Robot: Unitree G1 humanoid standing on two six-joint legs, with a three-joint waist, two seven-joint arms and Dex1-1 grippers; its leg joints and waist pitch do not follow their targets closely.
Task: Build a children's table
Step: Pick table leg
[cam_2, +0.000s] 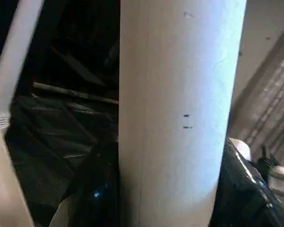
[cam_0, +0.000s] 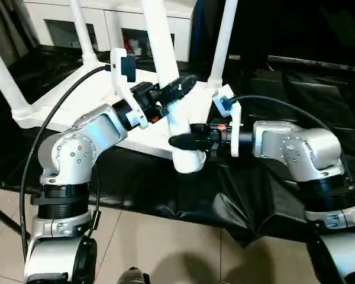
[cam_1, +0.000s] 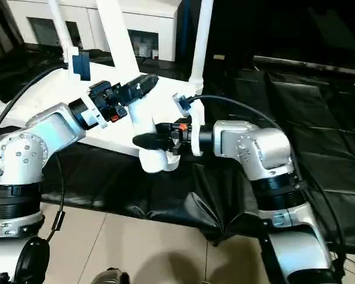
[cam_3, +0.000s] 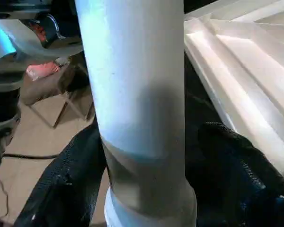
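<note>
Already the children's table [cam_0: 106, 127] lies upside down on the black sheet [cam_0: 266, 195], its ribbed underside facing up, with three tube legs standing out of their corner sockets: one at the far left [cam_0: 5, 80], one at the far side [cam_0: 81, 29] and one toward the right [cam_0: 223, 41]. So most of the build looks done, and what is left, by my reading, is the fourth leg [cam_0: 165, 77] at the near corner, which both arms are working on now. Its lower end sits in or at the near socket [cam_0: 188, 160] at the table's edge, but whether it is fully seated I cannot tell; the leg leans a little away from upright, so it may yet need pressing or turning home, and after that the table would have to be set on its feet. Behind the table stands a white cabinet [cam_0: 115, 21] with glass fronts. The left gripper [cam_0: 176, 90] reaches in from the robot's left and is clamped around the leg partway up, its black fingers [cam_2: 97, 189] pressing against both sides of the tube. The right gripper [cam_0: 186, 141] comes in level from the robot's right and grasps the same leg lower down, just above the socket, with a finger [cam_3: 66, 184] hugging each flank of the tube.
</note>
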